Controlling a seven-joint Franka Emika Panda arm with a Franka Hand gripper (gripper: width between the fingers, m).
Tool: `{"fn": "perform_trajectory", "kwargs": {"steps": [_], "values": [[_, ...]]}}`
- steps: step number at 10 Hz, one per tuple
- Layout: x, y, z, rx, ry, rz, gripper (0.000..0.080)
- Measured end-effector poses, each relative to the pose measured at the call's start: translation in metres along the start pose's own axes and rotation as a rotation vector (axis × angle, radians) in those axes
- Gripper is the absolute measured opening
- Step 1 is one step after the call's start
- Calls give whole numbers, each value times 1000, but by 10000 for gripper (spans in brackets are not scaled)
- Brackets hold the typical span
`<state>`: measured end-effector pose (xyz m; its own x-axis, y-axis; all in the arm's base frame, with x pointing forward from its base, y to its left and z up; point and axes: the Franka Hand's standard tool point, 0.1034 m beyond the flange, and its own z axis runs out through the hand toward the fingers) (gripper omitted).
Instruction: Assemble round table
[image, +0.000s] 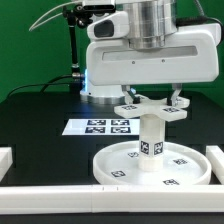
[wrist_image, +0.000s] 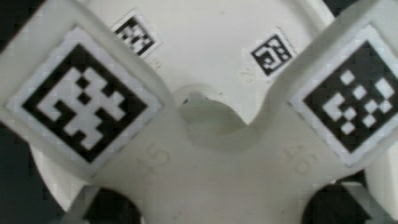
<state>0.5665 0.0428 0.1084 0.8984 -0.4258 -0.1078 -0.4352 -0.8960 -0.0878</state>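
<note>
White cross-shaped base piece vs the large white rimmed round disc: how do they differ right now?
Shape: the white cross-shaped base piece has radiating arms; the large white rimmed round disc is circular. Size: the disc is wider than the base piece. Pose: the disc lies flat on the black table; the base piece sits atop the short upright cylindrical leg, gripped by the gripper. Both carry black-and-white square tags.

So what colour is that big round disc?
The rimmed round plastic disc is white, with black-and-white square tags; exterior view.
</note>
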Motion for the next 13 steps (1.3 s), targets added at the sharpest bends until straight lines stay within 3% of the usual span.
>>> {"fn": "perform_trajectory", "kwargs": {"steps": [1,3,4,9,13], "values": [[0,-1,0,7,4,97,448],[0,-3,1,54,6,364,448],[0,-3,1,63,9,432,448],[1,-4,0,68,-1,767,448],[2,-5,1,140,39,1175,448]]}}
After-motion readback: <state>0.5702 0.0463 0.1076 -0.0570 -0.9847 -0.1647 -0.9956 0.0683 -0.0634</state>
